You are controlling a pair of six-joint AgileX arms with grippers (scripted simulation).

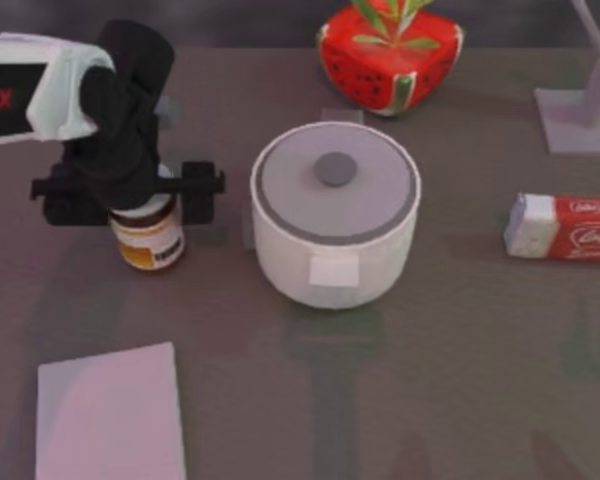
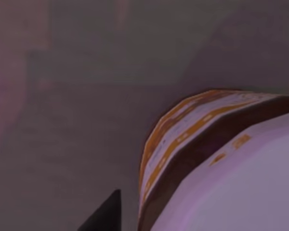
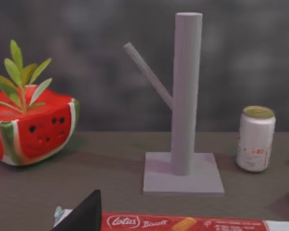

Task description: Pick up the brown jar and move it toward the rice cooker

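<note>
The brown jar (image 1: 150, 240) stands on the table at the left, its yellow-orange label facing the front. My left gripper (image 1: 130, 195) hangs right over the jar and hides its white lid from above. In the left wrist view the jar (image 2: 192, 130) fills the lower right. One dark fingertip (image 2: 108, 216) sits beside it with a thin gap, so the jaws stand open around the jar. The rice cooker (image 1: 335, 215), white with a grey lid, stands just right of the jar. My right arm is out of the top view; one of its fingertips (image 3: 86, 211) shows, holding nothing.
A red watermelon planter (image 1: 388, 55) sits behind the cooker. At the right are a grey stand (image 1: 580, 120) and a red biscuit pack (image 1: 565, 227). A pale flat pad (image 1: 110, 415) lies at the front left. A white can (image 3: 255, 139) stands by the stand.
</note>
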